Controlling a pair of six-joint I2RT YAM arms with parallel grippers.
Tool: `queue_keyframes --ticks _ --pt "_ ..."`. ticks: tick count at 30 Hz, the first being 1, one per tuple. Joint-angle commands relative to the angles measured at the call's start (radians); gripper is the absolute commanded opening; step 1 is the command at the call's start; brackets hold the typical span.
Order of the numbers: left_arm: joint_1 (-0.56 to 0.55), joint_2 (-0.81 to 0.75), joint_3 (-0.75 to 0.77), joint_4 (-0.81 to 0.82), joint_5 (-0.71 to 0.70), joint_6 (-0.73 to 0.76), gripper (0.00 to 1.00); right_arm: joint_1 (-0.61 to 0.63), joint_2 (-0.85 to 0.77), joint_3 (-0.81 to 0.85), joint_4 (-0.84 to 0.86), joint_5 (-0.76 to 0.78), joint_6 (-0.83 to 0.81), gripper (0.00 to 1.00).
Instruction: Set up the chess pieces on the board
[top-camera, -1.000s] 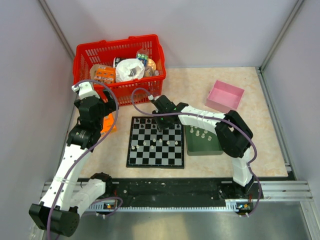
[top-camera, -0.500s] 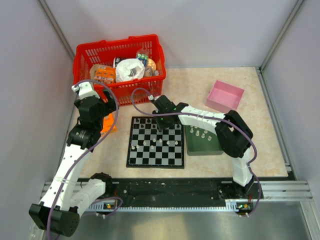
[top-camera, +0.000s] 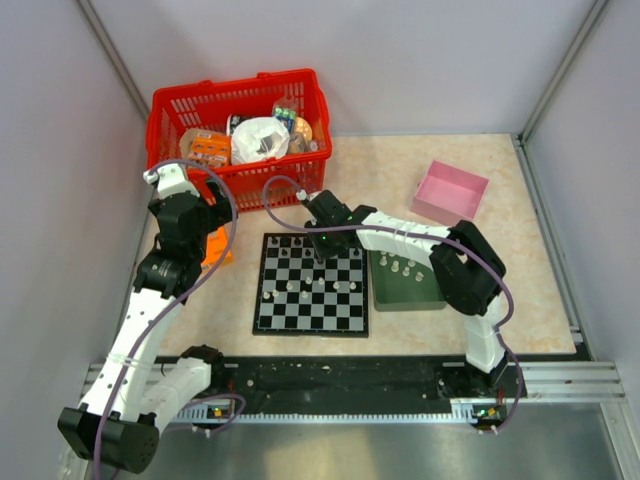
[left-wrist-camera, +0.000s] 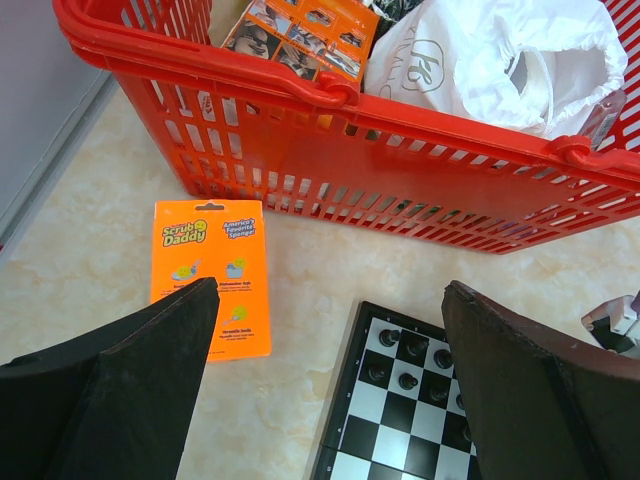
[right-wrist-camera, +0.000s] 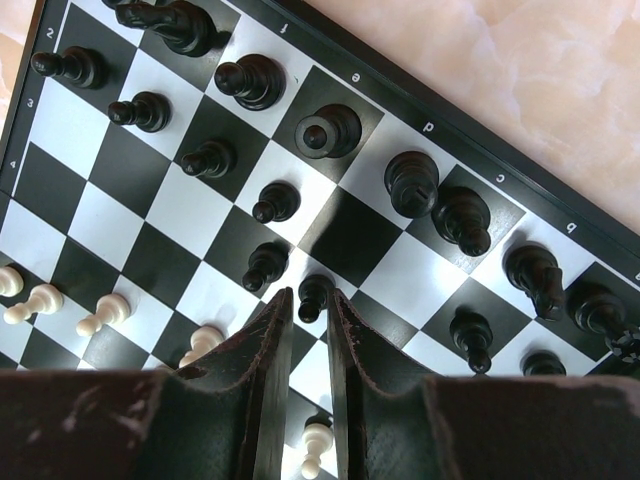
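Chess pieces are your job here, so read the scene from the big things down. In the top view the table carries a red basket at upper left, out of the working area.

The board lies at centre, midway between the two arm bases so either can reach it. A dark green tray sits just beside its right edge, with a few pale pieces on it, apparently as a supply close to the right arm. A pink box sits well apart at upper right. An orange sponge pack lies flat left of the board.

Your left gripper hovers high to the left of the board, jaws spread wide and holding nothing. It looks parked clear of the work.

Your right gripper reaches over the board's top rows, jaws drawn nearly together. They appear to pinch a black pawn upright at the fingertips.

Black pieces crowd the two rows along the board's lettered edge, their home side. That pawn row shows a gap near frame centre, which is likely where this pawn belongs. White pawns stand in a loose line at lower left, not yet on their own rows.
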Motion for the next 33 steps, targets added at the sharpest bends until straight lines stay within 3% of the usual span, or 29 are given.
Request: queue_keyframes --ticks 1,17,33 --pt "0.004 -0.013 -0.001 0.051 -0.002 -0.002 0.99 0.000 0.029 0.015 0.015 -0.006 -0.003 0.21" --pt "0.004 -0.004 0.007 0.056 0.004 0.002 0.99 -0.002 0.013 0.021 0.007 0.055 -0.009 0.13" --pt "0.004 -0.004 0.009 0.057 0.010 0.001 0.99 -0.048 -0.016 -0.018 0.007 0.094 0.003 0.13"
